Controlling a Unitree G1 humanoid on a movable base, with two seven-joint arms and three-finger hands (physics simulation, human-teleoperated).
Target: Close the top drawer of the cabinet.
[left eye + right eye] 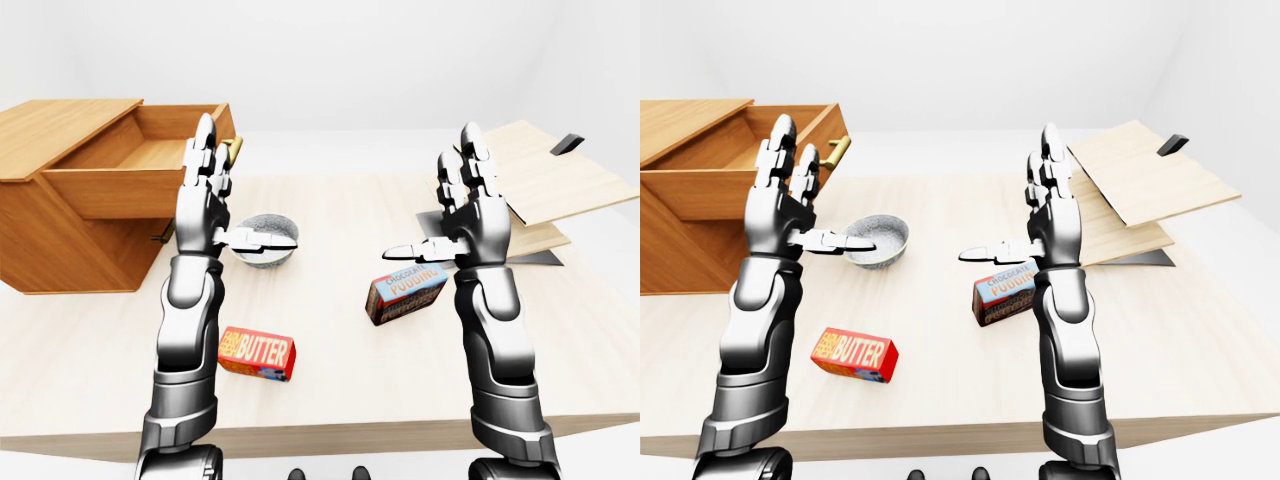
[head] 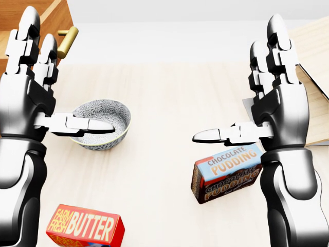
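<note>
The wooden cabinet [image 1: 60, 215] stands at the left of the table. Its top drawer [image 1: 150, 150] is pulled out toward the right, with its empty inside showing and a brass handle [image 1: 236, 148] on its face. My left hand [image 1: 225, 195] is open and upright, fingers pointing up and thumb pointing right. In the left-eye view it overlaps the drawer's face just beside the handle; I cannot tell whether it touches. My right hand [image 1: 448, 200] is open and upright too, empty, over the middle right of the table.
A patterned grey bowl [image 2: 100, 123] sits right of the cabinet, behind my left thumb. A red butter box [image 1: 257, 354] and a chocolate pudding box [image 1: 405, 292] lie on the light wooden table [image 1: 330, 200]. Tilted wooden boards [image 1: 545, 180] lie at the right.
</note>
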